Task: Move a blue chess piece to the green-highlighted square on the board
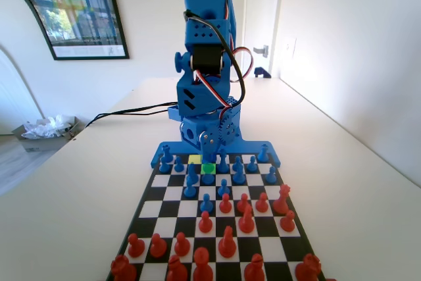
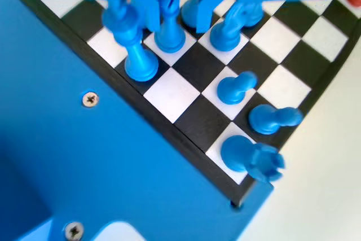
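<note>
Cream-white table and pale walls surrounded the board [image 1: 152,208], with a framed picture [image 1: 72,11] hanging at the upper left of the fixed view.

In the wrist view, the blue chess piece [image 2: 168,23], slim with a narrow pointed top, stood upright on a white square in the second row in from the board's edge by the arm's base. The gripper [image 2: 175,23] hung low over it with its jaws apart, one on each side of the piece. A gap showed on the right side; whether the left jaw touched the piece could not be told.

In the fixed view, the gripper [image 1: 209,144] sat low at the board's far edge. The green-highlighted square [image 1: 208,167] lay just below it, in the second row. A yellow square [image 1: 195,158] lay in the edge row, one column to the left. Whether the piece stood on the green square could not be told.

Just left of the piece in the wrist view stood a taller blue piece [image 2: 140,55] in the edge row. A blue knight [image 2: 227,31] stood to the right. A round-headed blue piece [image 2: 237,87], another like it [image 2: 273,118] and a blue rook [image 2: 251,159] stood toward the board's corner. Red pieces [image 1: 227,241] crowded the near end in the fixed view.
</note>
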Robot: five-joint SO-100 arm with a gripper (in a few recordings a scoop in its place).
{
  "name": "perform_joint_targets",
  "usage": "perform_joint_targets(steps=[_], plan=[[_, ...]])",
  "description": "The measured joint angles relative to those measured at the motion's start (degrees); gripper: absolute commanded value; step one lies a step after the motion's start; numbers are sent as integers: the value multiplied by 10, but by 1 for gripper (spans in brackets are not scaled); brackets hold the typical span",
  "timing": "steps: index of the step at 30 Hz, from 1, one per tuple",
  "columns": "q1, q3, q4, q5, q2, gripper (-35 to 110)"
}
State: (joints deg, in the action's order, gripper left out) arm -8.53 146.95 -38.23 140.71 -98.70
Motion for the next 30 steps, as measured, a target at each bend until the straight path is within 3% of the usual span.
perform_joint_targets(steps=[19, 30], plan=[[13, -164, -211, -59, 0, 11], [18, -253, -331, -129, -42, 1]])
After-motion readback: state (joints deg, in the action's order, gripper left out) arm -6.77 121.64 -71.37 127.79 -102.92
